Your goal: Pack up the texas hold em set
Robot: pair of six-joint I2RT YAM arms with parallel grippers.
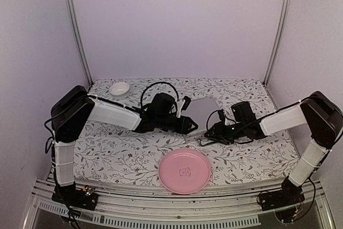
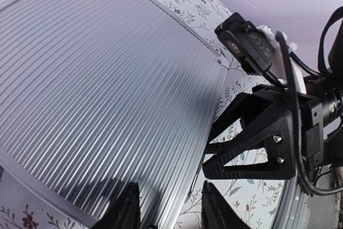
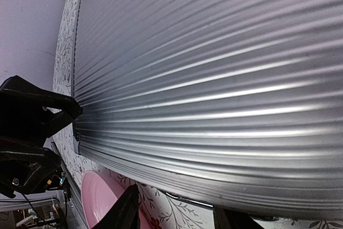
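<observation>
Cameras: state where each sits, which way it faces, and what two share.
Top external: above and behind the bases, looking down on the table and closed case; left arm, right arm show.
Left wrist: on the left arm, facing across the case's ribbed lid; left gripper below, right gripper opposite.
Right wrist: on the right arm, close over that lid; own fingers below, pink plate beside.
Shared: both wrist views show the lid.

From above the left arm and right arm cover much of the silver case; wrist views crop it.
</observation>
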